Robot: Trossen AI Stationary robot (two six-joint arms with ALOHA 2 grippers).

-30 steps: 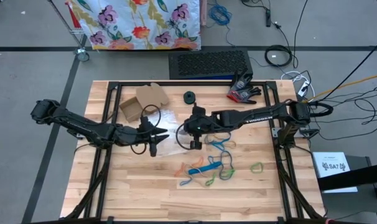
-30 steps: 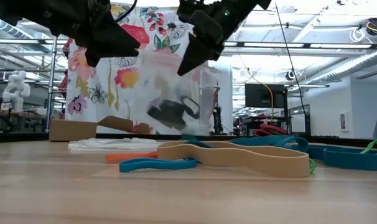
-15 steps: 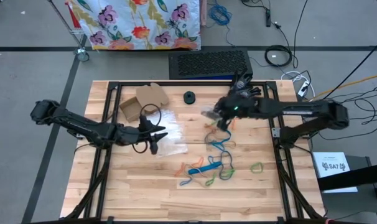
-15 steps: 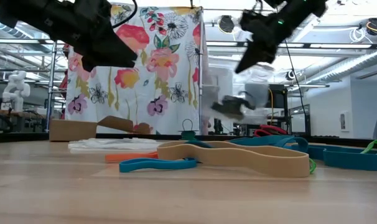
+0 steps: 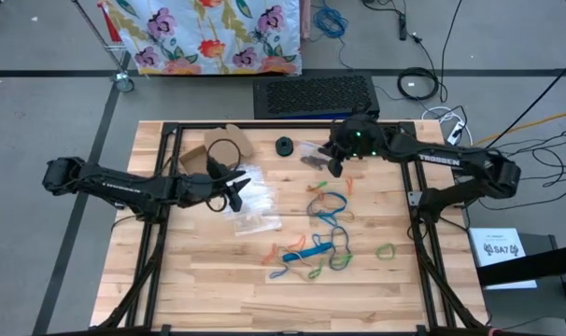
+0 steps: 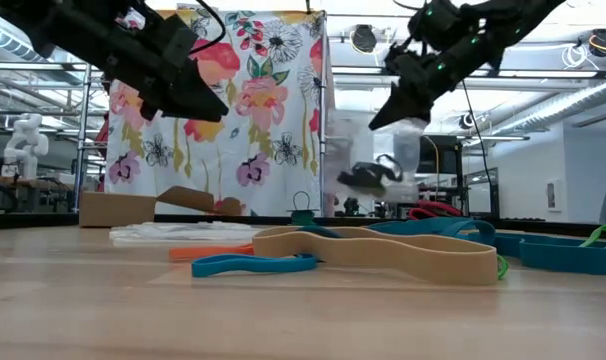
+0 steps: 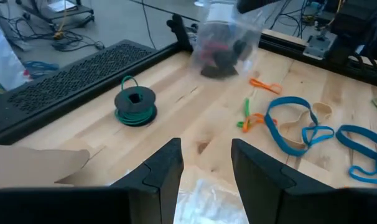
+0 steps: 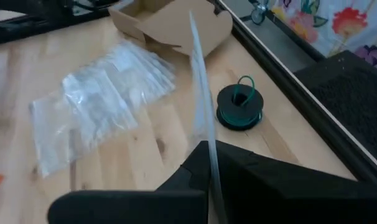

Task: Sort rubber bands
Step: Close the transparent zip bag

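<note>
Loose rubber bands (image 5: pixel 318 241) in blue, orange, green and tan lie on the wooden table right of centre; they also show in the low view (image 6: pixel 383 252). My right gripper (image 5: pixel 334 161) is over the table's far middle, shut on a clear plastic bag (image 5: pixel 313 157) with dark bands inside (image 7: pixel 221 55). My left gripper (image 5: pixel 236 187) hovers open over a pile of clear bags (image 5: pixel 252 203). There is nothing between its fingers (image 7: pixel 204 163). My right gripper pinches the clear bag by its upper edge (image 8: pixel 204 142) between its two shut fingers, which slant downward. The bag hangs below the fingers, its filled lower part (image 6: pixel 368 178) clear of the table.
An open cardboard box (image 5: pixel 222 147) sits at the far left, and a green wire spool (image 5: pixel 284 146) stands near the far edge. Black frame rails (image 5: pixel 162 196) run along the table's sides. One green band (image 5: pixel 385 250) lies apart at the right.
My right gripper has carried the hanging bag from the table's middle toward the far and right edges, still shut, the bag staying clear of the table. My left gripper has swung a little toward the far edge above the pile of clear bags.
</note>
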